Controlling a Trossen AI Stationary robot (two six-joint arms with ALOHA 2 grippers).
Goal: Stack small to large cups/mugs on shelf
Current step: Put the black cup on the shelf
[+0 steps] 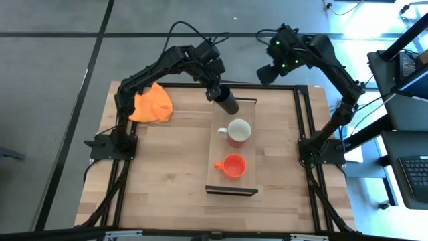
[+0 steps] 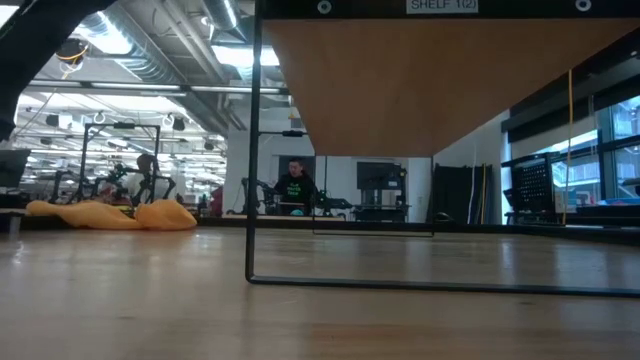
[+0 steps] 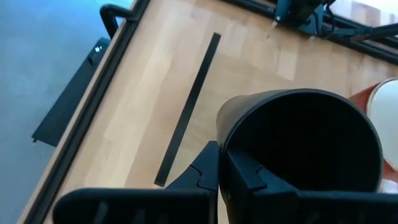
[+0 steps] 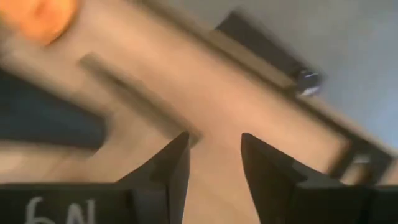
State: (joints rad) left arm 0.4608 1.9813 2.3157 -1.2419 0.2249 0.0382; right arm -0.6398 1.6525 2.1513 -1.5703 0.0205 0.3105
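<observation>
High view: left tool (image 1: 222, 96) clenched on the black cup (image 1: 228, 102), gripping its rim/wall, at the far end of the shelf (image 1: 224, 148); cup looks tilted, can't tell if its base touches the board yet. White-and-red mug (image 1: 238, 131) sits mid-shelf, orange mug (image 1: 234, 165) nearer the front bracket, each apart from the next. Order runs small → large front to back, so I judge this is the last placement: big cup going in behind the white-and-red one. Right tool (image 1: 270, 72) is moving, raised past the desk's far edge, well apart from the cups. Orange cloth (image 1: 152, 105) lies on the desk (image 1: 167, 174) near the left arm, not part of the job. Low view: only the shelf underside and its dark bracket frame show, cloth off to one side, a person far back in the room; cups hidden, so no check on cup height here. Left wrist view: one finger inside the black cup's mouth, one outside, pinching the wall; rim of the white-and-red mug just beside it. Right wrist view: right tool's fingers parted w/ nothing between, i.e. released. Next move calls for: set the cup upright and flat on the board, clear of the neighbouring mug, then let go and lift straight out so the inner finger doesn't drag the cup over.
</observation>
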